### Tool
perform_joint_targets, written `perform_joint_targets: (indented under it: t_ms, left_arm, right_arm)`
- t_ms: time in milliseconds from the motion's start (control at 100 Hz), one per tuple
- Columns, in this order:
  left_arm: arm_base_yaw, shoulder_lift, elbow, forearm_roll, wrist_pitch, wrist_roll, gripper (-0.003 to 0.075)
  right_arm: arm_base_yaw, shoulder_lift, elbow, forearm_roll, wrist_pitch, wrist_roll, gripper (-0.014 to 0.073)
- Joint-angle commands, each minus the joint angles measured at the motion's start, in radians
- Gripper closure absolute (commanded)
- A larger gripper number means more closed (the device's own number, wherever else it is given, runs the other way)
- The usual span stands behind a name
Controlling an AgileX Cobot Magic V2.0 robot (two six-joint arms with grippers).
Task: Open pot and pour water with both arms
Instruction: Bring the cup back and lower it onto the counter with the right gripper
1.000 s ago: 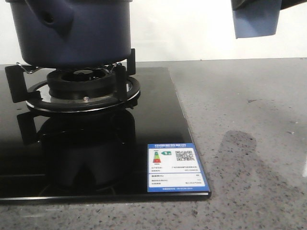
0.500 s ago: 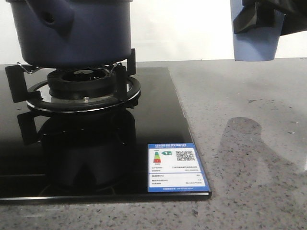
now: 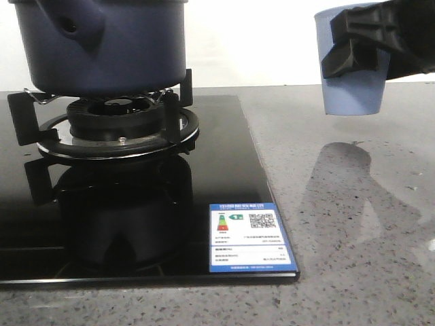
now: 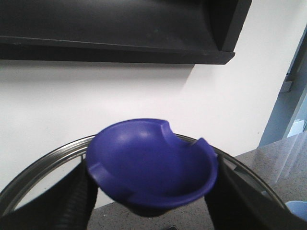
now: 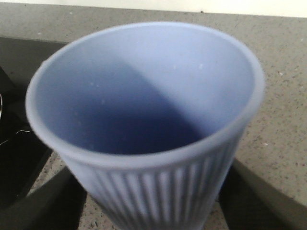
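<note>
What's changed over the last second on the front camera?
The right gripper has brought the light blue ribbed cup down and slightly left into fuller view, above the grey counter, gripped throughout. The pot on the burner has not moved.

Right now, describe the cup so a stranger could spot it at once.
Start at the black stove on the grey counter, with the navy pot on its burner. Look right, above the counter: the cup hangs in the right gripper. It is light blue and ribbed.
</note>
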Motion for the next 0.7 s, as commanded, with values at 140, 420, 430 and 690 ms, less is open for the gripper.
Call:
perform_joint_targets:
  t_ms: [140,420,430,690]
  left_arm:
    - [0.000,-0.036,-0.043,-0.067,0.018,0.000,0.0309]
    - [0.000,-0.034,-0.043,-0.063,0.018,0.000,0.0309]
    - [0.000,-0.034,-0.043,-0.063,0.018,0.000,0.0309]
    - [0.000,-0.034,-0.043,-0.063,0.018,0.000,0.0309]
  right_arm:
    - [-0.006,0.006,-0.002,0.007,-0.136,-0.001,0.0263]
    - [-0.006,0.017,0.014,0.009,-0.178,-0.001,0.0263]
    - [-0.006,0.017,0.014,0.009,-0.178,-0.001,0.0263]
    - [-0.006,0.017,0.014,0.009,-0.180,-0.001,0.0134]
